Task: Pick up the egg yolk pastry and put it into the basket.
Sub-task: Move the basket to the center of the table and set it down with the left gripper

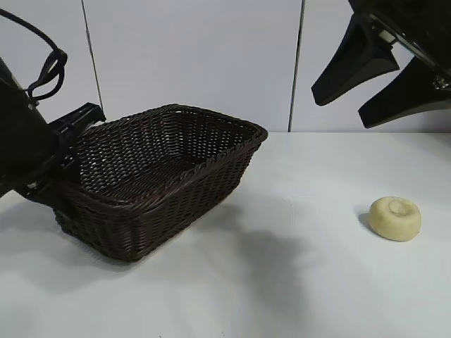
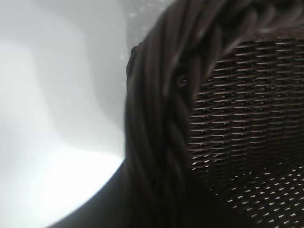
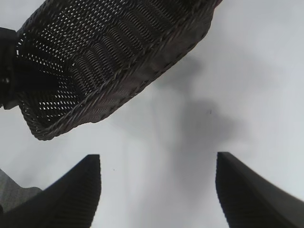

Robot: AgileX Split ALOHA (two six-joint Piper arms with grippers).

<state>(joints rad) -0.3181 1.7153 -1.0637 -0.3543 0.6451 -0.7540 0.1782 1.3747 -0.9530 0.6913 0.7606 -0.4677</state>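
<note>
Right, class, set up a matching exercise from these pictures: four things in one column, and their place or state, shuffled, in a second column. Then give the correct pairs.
Things
1. egg yolk pastry
2. basket
3. left gripper
4. right gripper

Places or states
A. up in the air, fingers apart, holding nothing
B. at the rim of the basket's end
C. lying on the white table, outside the basket
D. dark woven wicker, nothing inside, one end raised off the table

Pairs: 1-C, 2-D, 3-B, 4-A
</note>
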